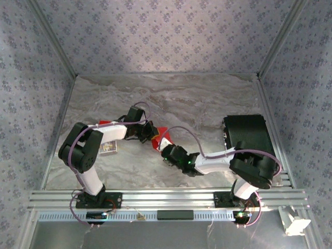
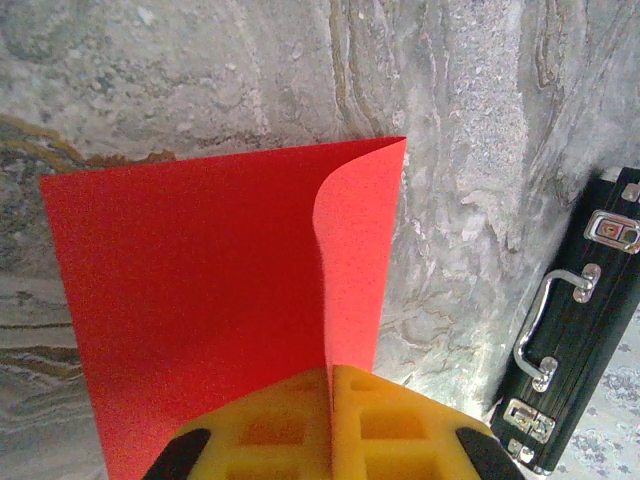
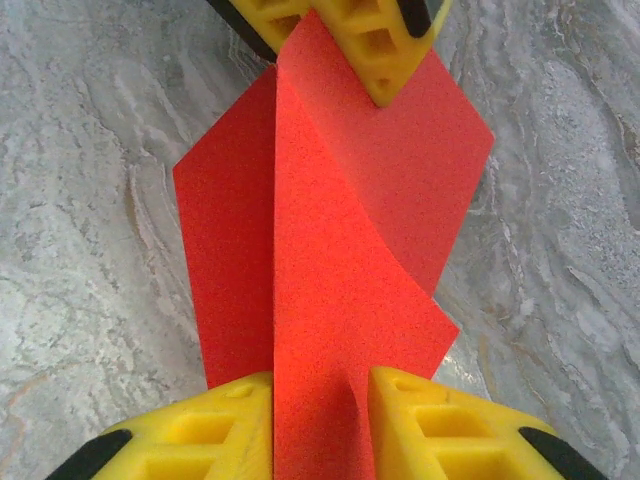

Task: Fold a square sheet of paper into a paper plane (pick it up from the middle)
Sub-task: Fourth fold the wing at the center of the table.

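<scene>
Sheet [image 2: 200, 300] | left hand [image 2: 330, 388] pinching one edge | right hand [image 3: 322, 388] parted around opposite end

Top view: square sheet of paper [image 1: 158, 136] mostly hidden behind my arms — only red slivers showed. Small card [image 1: 109, 149] partly under my left arm, print too small to read. Left wrist view: black case [image 2: 575, 340] cut off by right edge; sheet's near edge hidden behind left gripper [image 2: 330, 385] pads.
</scene>
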Robot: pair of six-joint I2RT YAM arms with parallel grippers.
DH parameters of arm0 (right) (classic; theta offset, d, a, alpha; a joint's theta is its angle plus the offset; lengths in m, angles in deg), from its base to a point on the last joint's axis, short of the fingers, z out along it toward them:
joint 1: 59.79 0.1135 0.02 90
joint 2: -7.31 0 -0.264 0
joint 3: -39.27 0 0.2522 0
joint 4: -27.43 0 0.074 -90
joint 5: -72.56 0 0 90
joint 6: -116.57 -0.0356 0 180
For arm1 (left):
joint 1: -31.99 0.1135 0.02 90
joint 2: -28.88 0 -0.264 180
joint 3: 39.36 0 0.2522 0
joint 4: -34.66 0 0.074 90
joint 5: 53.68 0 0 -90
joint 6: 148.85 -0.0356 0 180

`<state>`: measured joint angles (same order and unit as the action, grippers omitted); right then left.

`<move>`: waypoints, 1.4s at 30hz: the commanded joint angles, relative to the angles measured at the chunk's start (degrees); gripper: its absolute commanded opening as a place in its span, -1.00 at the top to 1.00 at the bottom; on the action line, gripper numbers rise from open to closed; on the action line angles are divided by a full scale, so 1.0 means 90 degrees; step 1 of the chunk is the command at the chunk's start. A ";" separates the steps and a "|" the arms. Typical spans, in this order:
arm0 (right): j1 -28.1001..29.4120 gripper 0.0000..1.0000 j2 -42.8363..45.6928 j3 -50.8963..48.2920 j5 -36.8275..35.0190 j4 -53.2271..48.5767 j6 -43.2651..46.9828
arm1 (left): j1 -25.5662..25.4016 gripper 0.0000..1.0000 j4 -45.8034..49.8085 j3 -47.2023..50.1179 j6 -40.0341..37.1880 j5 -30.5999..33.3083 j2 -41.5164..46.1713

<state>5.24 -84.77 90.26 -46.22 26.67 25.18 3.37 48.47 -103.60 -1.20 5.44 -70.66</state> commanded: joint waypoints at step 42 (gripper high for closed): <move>-0.0114 0.93 0.0007 0.0021 0.0160 -0.0232 -0.0414 | -0.0033 0.85 0.0137 -0.0181 -0.0164 -0.0145 -0.0079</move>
<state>4.67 -84.83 90.33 -45.06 25.84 23.15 3.37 49.87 -104.36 -1.84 5.44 -71.69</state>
